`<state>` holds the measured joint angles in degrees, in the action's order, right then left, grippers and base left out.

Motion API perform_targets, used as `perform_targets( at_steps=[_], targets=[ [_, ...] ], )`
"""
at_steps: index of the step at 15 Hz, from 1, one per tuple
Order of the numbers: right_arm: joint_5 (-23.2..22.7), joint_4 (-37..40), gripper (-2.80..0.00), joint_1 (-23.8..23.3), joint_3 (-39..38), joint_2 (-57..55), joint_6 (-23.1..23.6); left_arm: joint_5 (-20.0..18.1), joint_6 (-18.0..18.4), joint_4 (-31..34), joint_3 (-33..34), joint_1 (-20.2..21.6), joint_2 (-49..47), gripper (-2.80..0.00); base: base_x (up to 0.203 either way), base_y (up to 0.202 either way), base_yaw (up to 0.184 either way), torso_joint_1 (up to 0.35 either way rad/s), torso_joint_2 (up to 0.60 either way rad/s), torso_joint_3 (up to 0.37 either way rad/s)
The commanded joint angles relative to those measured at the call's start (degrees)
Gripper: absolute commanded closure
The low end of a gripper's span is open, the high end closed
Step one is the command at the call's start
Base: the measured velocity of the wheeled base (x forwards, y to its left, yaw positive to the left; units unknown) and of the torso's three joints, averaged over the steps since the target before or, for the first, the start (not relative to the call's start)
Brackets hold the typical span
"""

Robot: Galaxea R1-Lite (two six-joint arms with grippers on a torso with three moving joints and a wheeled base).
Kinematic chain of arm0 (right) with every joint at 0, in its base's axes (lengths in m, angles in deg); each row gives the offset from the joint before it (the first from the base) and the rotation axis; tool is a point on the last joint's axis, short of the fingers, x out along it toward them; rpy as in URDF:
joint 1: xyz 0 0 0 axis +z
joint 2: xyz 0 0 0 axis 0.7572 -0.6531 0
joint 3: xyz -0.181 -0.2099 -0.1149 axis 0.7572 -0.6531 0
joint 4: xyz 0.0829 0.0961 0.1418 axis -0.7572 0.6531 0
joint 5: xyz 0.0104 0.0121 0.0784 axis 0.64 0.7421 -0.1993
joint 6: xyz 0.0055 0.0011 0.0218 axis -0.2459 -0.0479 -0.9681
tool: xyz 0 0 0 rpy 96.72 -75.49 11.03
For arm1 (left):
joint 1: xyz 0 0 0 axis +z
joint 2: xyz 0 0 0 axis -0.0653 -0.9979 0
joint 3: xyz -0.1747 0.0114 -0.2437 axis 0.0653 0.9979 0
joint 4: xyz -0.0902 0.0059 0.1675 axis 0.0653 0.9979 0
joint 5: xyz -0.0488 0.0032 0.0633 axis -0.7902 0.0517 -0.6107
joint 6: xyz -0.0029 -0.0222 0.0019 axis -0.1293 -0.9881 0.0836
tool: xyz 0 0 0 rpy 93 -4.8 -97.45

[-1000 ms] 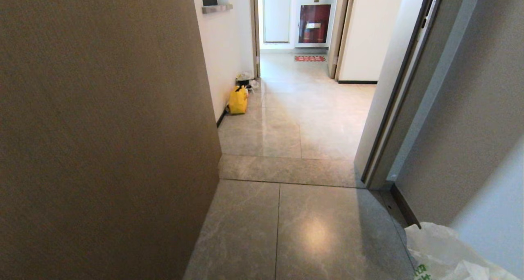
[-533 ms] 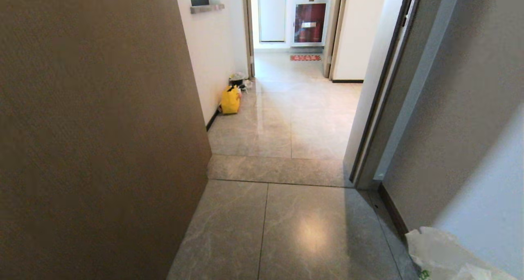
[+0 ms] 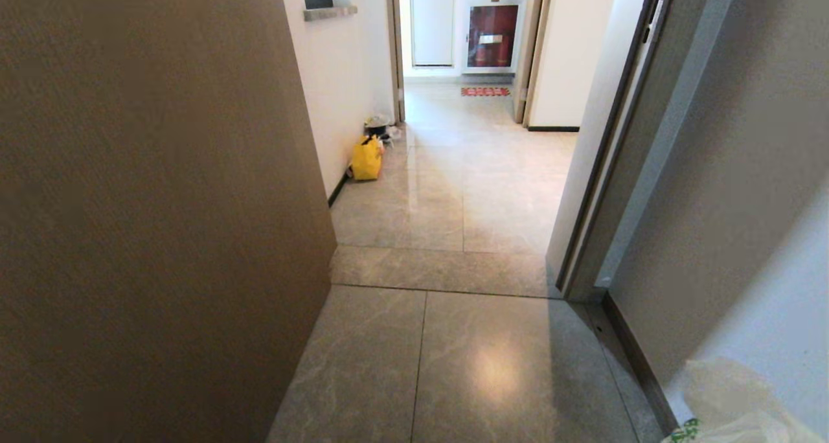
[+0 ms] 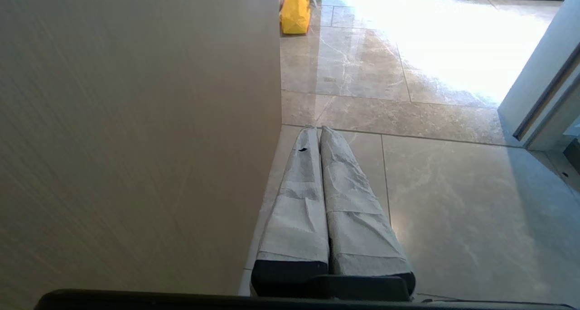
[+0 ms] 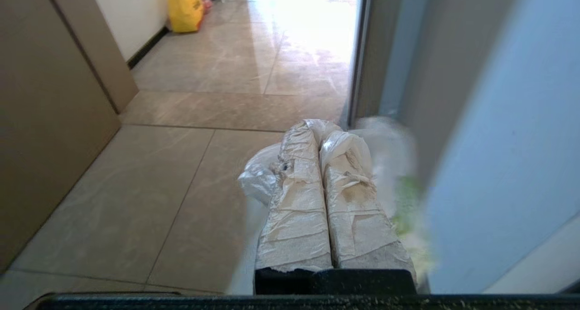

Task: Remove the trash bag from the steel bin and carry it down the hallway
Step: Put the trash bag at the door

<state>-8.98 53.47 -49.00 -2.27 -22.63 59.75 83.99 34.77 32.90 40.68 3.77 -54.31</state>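
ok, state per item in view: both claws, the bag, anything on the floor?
right claw: shut on the trash bag, which hangs off the floor
left claw: shut, empty
yellow bag: upright on the hallway floor, against the wall
door: open

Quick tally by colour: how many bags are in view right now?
White: 1, the trash bag, held in the shut right hand.
Yellow: 1, the yellow bag on the floor by the left wall.
Total: 2 bags.
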Motion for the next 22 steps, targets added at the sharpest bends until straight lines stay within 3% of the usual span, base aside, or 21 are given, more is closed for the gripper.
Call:
perform_targets(
  at_steps=[1, 5, 14, 16, 22],
  targets=[
    [0.0, 0.0, 0.00, 0.0, 0.0, 0.0, 0.0, 0.1, -0.1, 0.0, 0.0, 0.0, 0.0, 0.00, 0.000, 0.000, 0.000, 0.000, 0.00, 0.000],
    [0.0, 0.0, 0.00, 0.0, 0.0, 0.0, 0.0, 0.0, 0.0, -0.1, 0.1, 0.0, 0.1, 0.00, 0.053, 0.000, 0.001, 0.002, 0.00, 0.001],
    [0.0, 0.0, 0.00, 0.0, 0.0, 0.0, 0.0, -0.1, 0.1, -0.1, 0.1, 0.0, -1.1, 0.00, 0.193, 0.000, 0.000, 0.003, 0.00, 0.005],
    [0.0, 0.0, 0.00, 0.0, 0.0, 0.0, 0.0, -0.2, 3.0, 0.3, 0.1, 0.0, -2.3, 0.00, 0.192, 0.000, 0.003, 0.004, 0.01, 0.004],
    [0.0, 0.0, 0.00, 0.0, 0.0, 0.0, 0.0, -0.9, 5.9, 1.3, -0.1, 0.0, 0.0, 0.00, 0.192, 0.000, 0.000, 0.004, 0.00, 0.004]
  ],
)
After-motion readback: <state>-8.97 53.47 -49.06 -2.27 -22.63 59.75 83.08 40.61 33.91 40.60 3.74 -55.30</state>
